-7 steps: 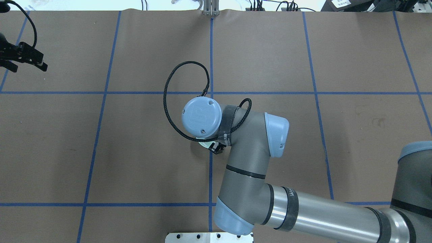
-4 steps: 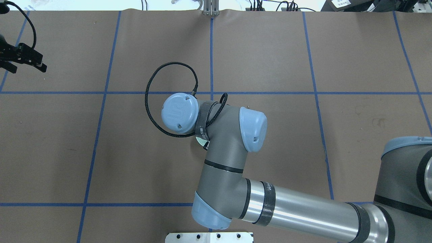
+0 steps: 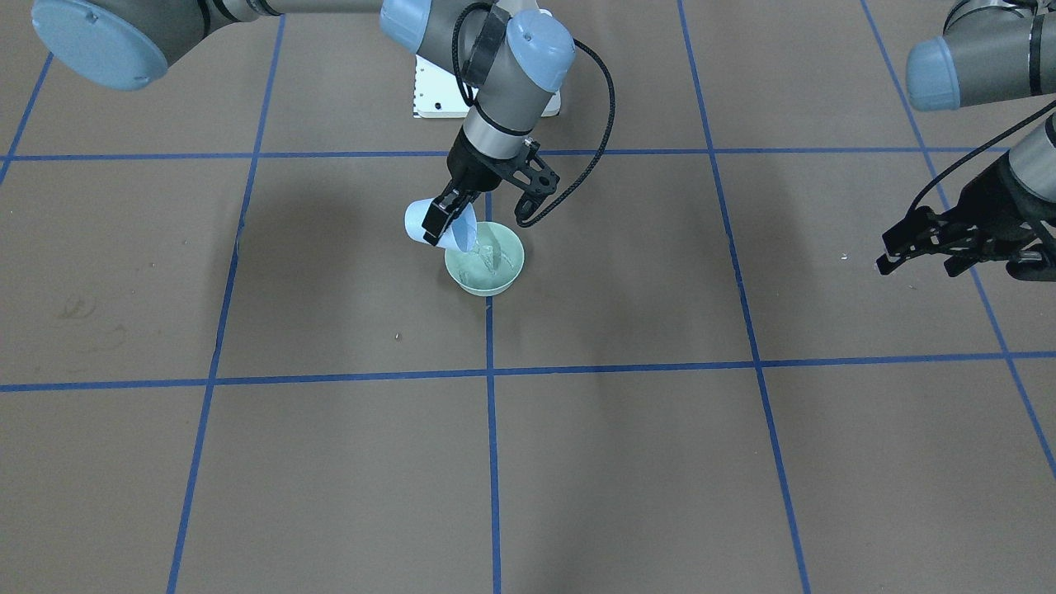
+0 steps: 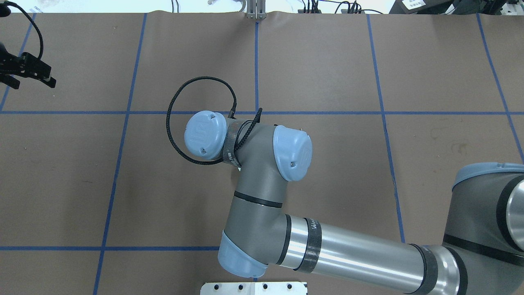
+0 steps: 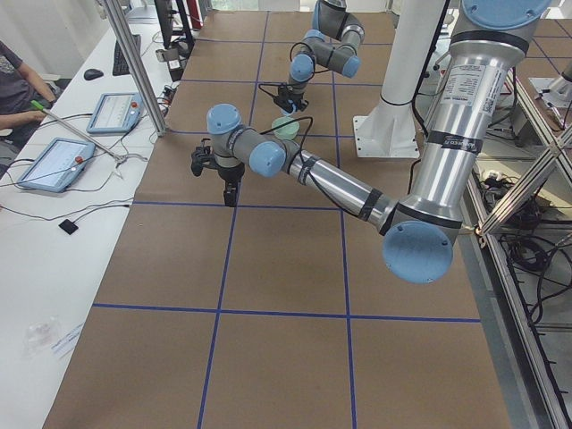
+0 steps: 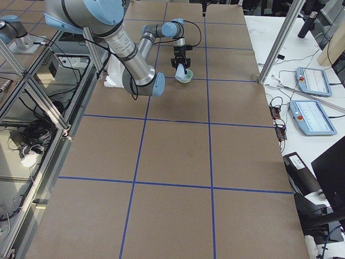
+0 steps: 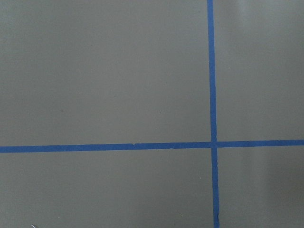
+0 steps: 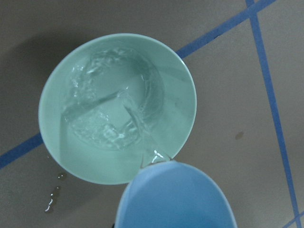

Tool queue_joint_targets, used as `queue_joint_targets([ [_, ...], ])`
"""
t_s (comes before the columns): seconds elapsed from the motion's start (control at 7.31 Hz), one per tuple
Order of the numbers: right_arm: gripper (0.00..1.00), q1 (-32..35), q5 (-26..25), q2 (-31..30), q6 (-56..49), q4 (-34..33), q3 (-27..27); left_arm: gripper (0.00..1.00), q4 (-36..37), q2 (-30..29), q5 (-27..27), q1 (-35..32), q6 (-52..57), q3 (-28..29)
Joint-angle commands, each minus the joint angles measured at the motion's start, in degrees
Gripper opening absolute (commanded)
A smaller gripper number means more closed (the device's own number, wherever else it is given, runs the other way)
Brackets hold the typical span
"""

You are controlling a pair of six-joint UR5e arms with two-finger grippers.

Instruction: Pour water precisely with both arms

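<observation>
My right gripper (image 3: 445, 221) is shut on a light-blue cup (image 3: 417, 223) and holds it tilted over the rim of a mint-green bowl (image 3: 462, 280). In the right wrist view a thin stream of water (image 8: 135, 121) runs from the cup (image 8: 175, 199) into the bowl (image 8: 187, 95), and rippling water lies inside. In the overhead view the right arm (image 4: 262, 172) hides gripper, cup and bowl. My left gripper (image 3: 916, 264) is open and empty, hovering far off at the table's left side. It also shows in the overhead view (image 4: 32, 84).
A few water drops (image 8: 51, 202) lie on the brown table cover beside the bowl. Blue tape lines (image 7: 211, 95) grid the table. The white bolted pedestal plate (image 4: 254, 288) sits at the robot's edge. Operator tablets (image 5: 54, 161) lie on a side desk.
The right arm's wrist has swung left and turned. The sliver of bowl seen under it earlier is now covered. The left gripper has barely moved.
</observation>
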Motion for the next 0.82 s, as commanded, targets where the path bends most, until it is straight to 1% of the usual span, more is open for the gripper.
queue_joint_targets([
  [0.0,0.33,-0.21,-0.90,0.59,-0.16,-0.69,-0.42,0.99,0.00,0.03,0.00,-0.03,0.00,0.09],
  [0.27,0.33,-0.39,-1.16,0.06,1.06,0.27,0.45,0.99,0.00,-0.05,-0.09,-0.03,0.00,0.00],
  [0.41,0.33,-0.39,-1.16,-2.02,3.59,3.85,2.81,0.99,0.00,-0.06,-0.09,-0.03,0.00,-0.17],
  [0.55,0.33,-0.39,-0.55,-5.79,5.10,8.84,6.40,0.99,0.09,-0.06,-0.09,-0.29,-0.09,-0.35],
  [0.68,0.33,-0.13,0.50,-6.87,6.33,9.33,9.74,0.99,0.17,-0.14,-0.17,-0.29,-0.09,-0.52],
])
